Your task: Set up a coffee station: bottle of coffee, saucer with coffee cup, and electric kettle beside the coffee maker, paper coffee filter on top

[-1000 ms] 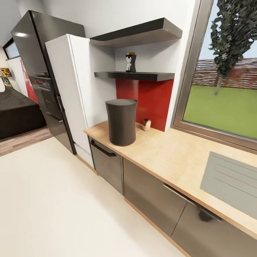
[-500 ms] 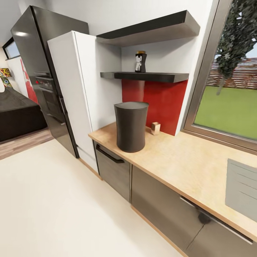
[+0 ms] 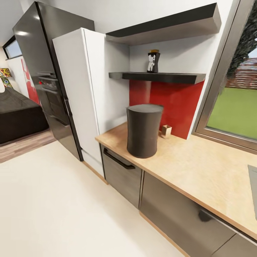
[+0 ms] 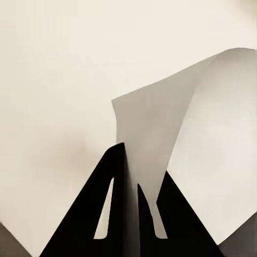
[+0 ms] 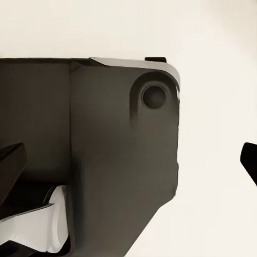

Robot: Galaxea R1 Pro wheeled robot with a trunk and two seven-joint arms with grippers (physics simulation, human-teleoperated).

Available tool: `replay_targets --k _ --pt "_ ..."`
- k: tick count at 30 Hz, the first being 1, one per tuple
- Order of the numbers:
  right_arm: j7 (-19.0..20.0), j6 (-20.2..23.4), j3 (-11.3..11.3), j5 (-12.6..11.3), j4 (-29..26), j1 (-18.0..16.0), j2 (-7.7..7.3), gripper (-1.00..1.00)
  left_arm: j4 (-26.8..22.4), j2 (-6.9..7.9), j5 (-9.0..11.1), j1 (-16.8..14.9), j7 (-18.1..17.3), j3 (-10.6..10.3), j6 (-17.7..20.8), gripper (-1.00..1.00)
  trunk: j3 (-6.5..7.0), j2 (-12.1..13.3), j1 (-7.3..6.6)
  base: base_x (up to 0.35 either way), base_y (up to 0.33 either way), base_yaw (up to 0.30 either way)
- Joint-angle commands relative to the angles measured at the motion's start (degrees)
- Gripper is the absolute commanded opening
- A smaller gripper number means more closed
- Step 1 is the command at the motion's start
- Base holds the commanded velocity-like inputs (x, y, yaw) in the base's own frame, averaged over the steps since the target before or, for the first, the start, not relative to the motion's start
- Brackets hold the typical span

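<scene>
A dark grey cylindrical coffee maker (image 3: 144, 130) stands on the wooden countertop (image 3: 200, 167) near its left end. The bottle of coffee (image 3: 153, 61), dark with a white label and tan cap, stands upright on the lower black shelf (image 3: 178, 76) above it. In the left wrist view my left gripper (image 4: 131, 171) is shut on a white curved paper coffee filter (image 4: 176, 144), pinched between the black fingers over pale floor. In the right wrist view my right gripper (image 5: 128, 160) is open with nothing between its fingers, the robot's dark body behind it.
A small tan box (image 3: 166, 131) sits by the red backsplash (image 3: 171, 103). A tall white cabinet (image 3: 76, 96) and a black oven column (image 3: 43, 71) stand left of the counter. A window (image 3: 232, 107) is at right, and pale floor (image 3: 53, 207) lies in front.
The head camera has moved nearer and turned, so counter, coffee maker and shelf sit further right and larger. Nothing on the counter or shelf has moved.
</scene>
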Motion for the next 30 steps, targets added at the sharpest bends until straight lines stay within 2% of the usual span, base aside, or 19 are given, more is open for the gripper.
replay_targets --k 1,12,30 --pt "-0.01 -0.16 0.0 0.05 0.0 -0.02 0.0 1.0 -0.11 -0.04 -0.51 -0.02 -0.26 0.21 0.32 -1.0 -0.12 -0.11 0.05 0.158 0.303 0.0" --pt "0.16 -0.16 0.0 0.05 0.0 -0.02 0.0 1.0 0.62 -0.07 -0.51 -0.02 -0.26 0.28 0.32 -1.0 -0.12 -0.11 0.05 0.154 0.305 -0.027" --pt "0.34 -0.16 0.0 0.05 0.0 -0.02 0.0 1.0 0.77 -0.07 -0.51 -0.02 -0.26 0.3 0.18 -1.0 -0.12 -0.11 0.05 0.158 0.304 -0.249"
